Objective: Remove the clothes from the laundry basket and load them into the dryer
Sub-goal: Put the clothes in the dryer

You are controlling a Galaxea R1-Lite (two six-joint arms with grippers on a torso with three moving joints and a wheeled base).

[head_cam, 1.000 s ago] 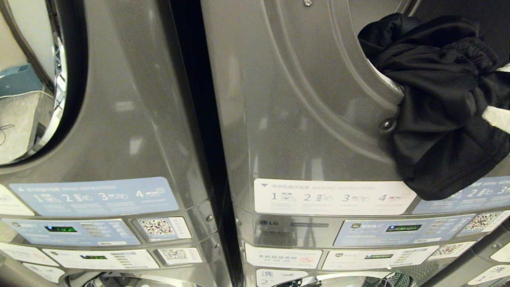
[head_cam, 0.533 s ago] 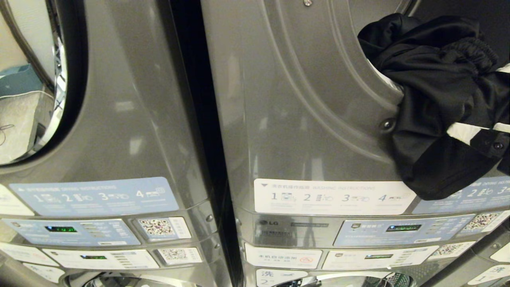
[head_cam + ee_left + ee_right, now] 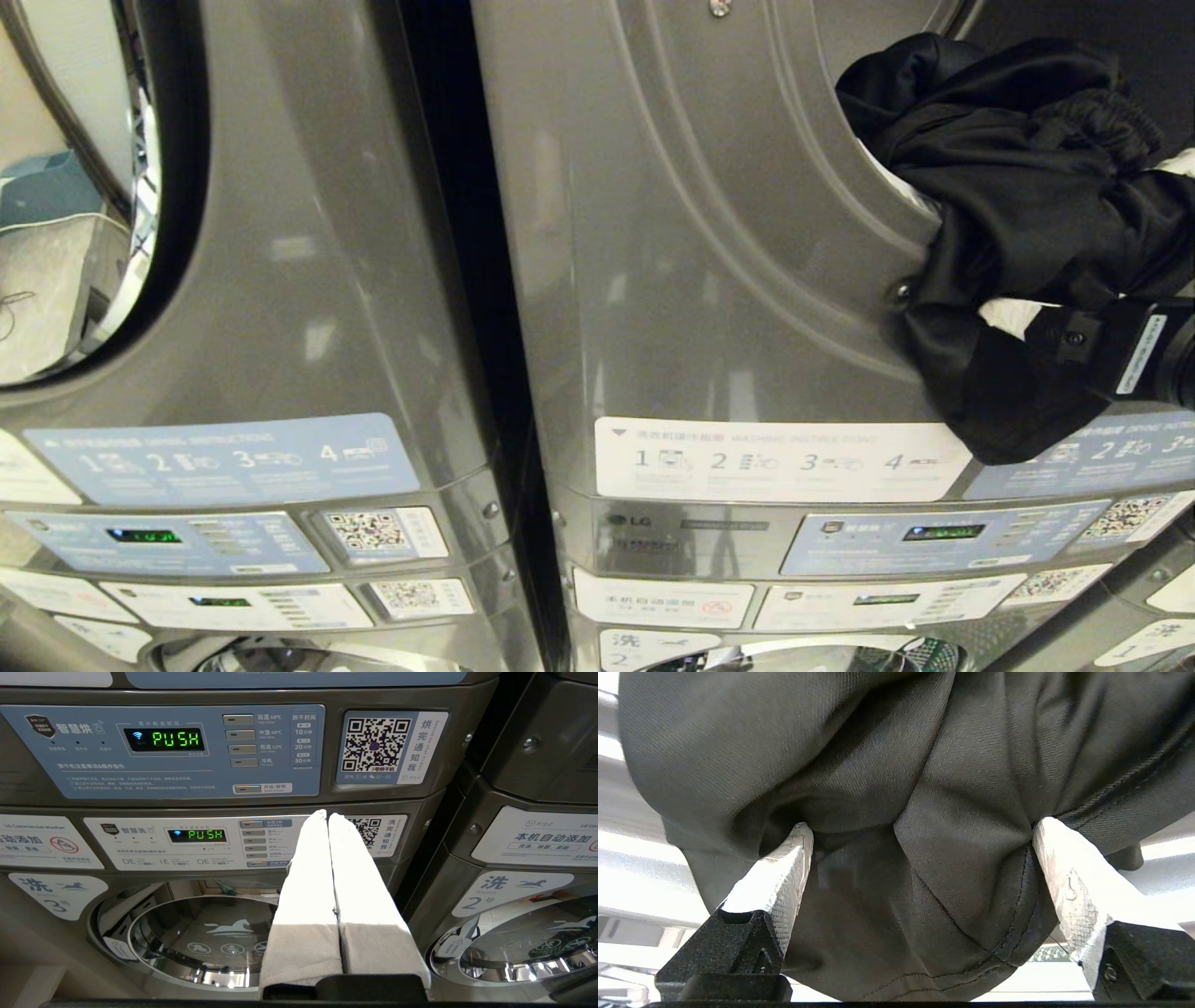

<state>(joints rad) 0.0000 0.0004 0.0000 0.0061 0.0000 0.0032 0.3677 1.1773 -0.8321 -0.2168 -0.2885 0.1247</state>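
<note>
Above the right gripper (image 3: 1013, 315) in the head view, a crumpled black garment (image 3: 1008, 215) of smooth, glossy cloth is hanging half out of the dryer's round opening, drooping over the grey metal dryer front (image 3: 728, 280). Between the spread white fingers (image 3: 789, 868) in the right wrist view, the twill folds are bulging, the jaws standing wide. Beyond the left gripper (image 3: 328, 816), pressed closed, a control panel (image 3: 163, 751) is glowing.

Even indoor light, soft glare streaks on the dryer (image 3: 709, 280) front, blown-out white behind the dark cloth (image 3: 896, 812).
</note>
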